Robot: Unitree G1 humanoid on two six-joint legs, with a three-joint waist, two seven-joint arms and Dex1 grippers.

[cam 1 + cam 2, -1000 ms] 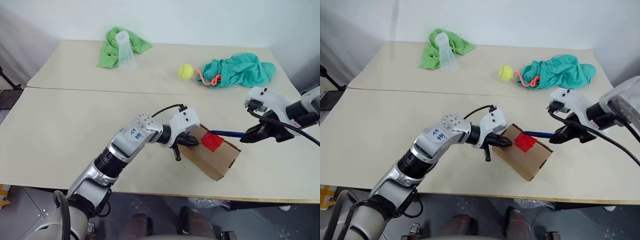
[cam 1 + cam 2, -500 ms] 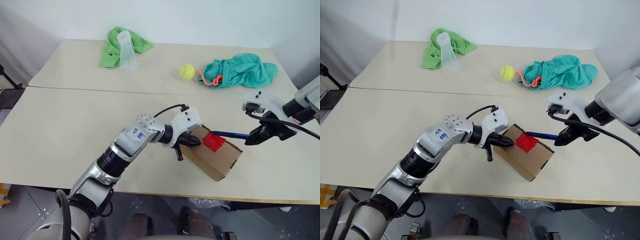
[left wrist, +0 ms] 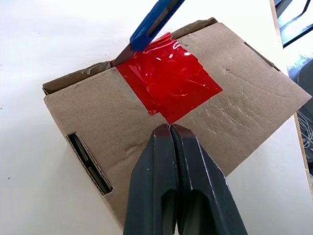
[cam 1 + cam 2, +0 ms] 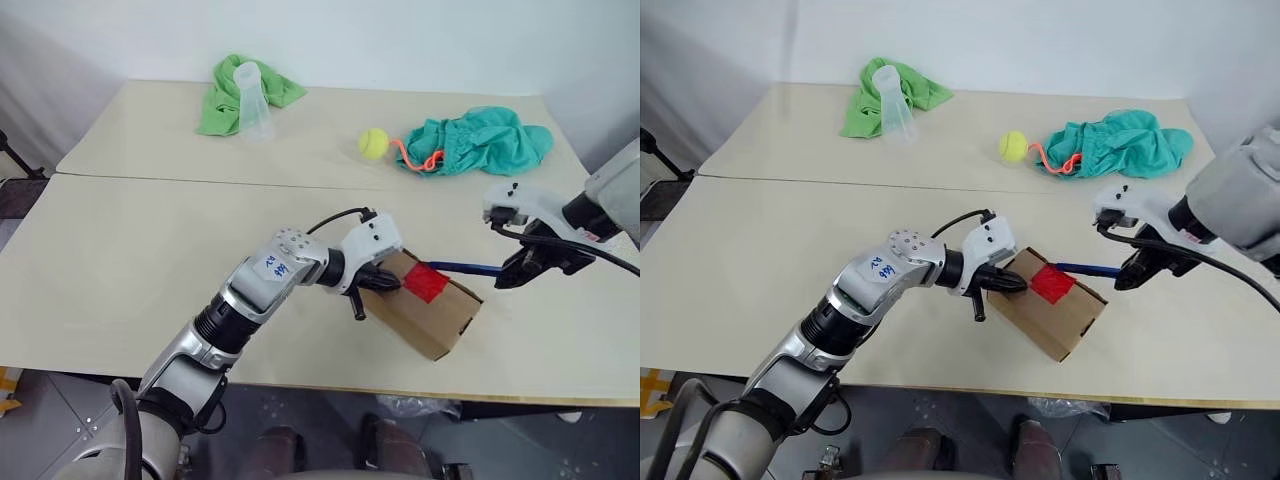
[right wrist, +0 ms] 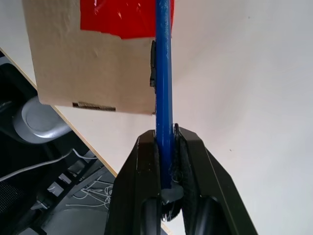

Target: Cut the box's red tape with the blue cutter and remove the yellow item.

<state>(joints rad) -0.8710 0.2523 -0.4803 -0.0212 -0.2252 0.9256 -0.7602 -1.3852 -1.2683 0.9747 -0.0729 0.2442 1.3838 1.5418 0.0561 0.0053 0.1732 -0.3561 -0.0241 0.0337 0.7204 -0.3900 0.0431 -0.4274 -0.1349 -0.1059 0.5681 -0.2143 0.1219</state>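
Note:
The brown cardboard box [image 4: 435, 318] lies near the table's front edge, flaps closed under a patch of red tape [image 4: 424, 284]. My left gripper [image 4: 385, 281] is shut and empty, its tips pressing on the box top at the near edge of the red tape [image 3: 168, 78]. My right gripper [image 4: 513, 274], to the right of the box, is shut on the blue cutter [image 4: 462, 268]. The cutter [image 5: 163, 73] reaches over the box's far edge, and its tip [image 3: 120, 56] touches the far end of the tape. The yellow item is hidden.
At the back of the table lie a tennis ball [image 4: 373, 143], a teal cloth [image 4: 478, 140] with an orange-pink cord [image 4: 415, 158], and a green cloth [image 4: 270, 88] with a clear plastic cup [image 4: 250, 105] on it. The box sits close to the table's front edge [image 4: 400, 392].
My right wrist has turned and now points more steeply down, with the cutter's tip still at the tape. The left gripper and the box have stayed still.

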